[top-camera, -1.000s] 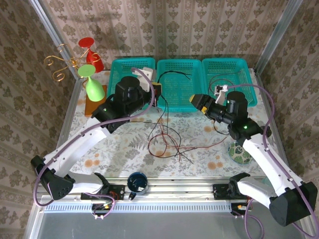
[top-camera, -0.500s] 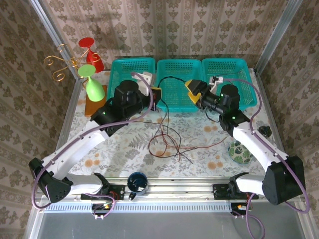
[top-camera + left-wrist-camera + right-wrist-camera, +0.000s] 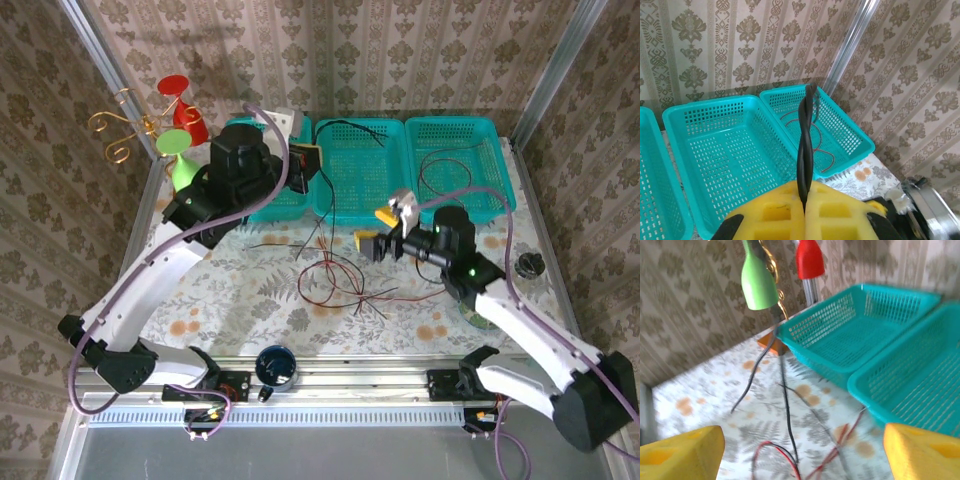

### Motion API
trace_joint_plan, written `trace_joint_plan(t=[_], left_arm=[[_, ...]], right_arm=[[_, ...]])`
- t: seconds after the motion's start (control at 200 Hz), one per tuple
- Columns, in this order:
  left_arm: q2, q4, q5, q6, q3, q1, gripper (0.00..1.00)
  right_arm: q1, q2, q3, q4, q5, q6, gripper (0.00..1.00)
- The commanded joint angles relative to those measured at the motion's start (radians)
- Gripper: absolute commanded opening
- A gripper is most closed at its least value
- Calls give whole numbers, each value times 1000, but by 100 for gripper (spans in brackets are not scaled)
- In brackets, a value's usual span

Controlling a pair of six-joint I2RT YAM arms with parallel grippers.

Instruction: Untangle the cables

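Observation:
A tangle of black and dark red cables [image 3: 335,285] lies on the patterned table middle. My left gripper [image 3: 308,165] is raised at the left basket's edge. Its yellow pads [image 3: 840,212] are shut on a doubled black cable [image 3: 807,145], which arcs over the middle basket [image 3: 360,150]. One dark red cable [image 3: 445,175] lies coiled in the right basket [image 3: 840,117]. My right gripper [image 3: 378,230] hovers open just right of the tangle. In its wrist view, a black cable [image 3: 789,415] and a red cable [image 3: 782,456] lie on the table between its wide-apart fingers [image 3: 682,450].
Three teal baskets line the back, the left one [image 3: 262,200] under my left arm. Green cup [image 3: 185,170], red cup [image 3: 180,100] and a gold wire stand [image 3: 120,130] are at the back left. A dark cup [image 3: 275,365] sits at the front edge, a patterned ball [image 3: 480,308] at right.
My left gripper has risen, pulling the black cable up from the tangle. My right gripper swung from the middle basket down toward the table middle.

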Motion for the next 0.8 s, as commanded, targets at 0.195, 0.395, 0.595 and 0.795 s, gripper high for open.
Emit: trace_joint_plan(t=[0.195,0.395,0.595,0.795], left_arm=[[60,-17,85,18,77,49,0],[67,233,228,-11,-172,33,0],[115,258,259,-2,-205,37,0],[169,101,264,-20,-16,40,0]], right_arm=[[161,-71,-58,15,438,-1063,90],[160,-53,-6,-37,387,-993,88],[161,-77,-50,-23,350,-907,84],[195,-43,-89,-6,409,-1223,84]])
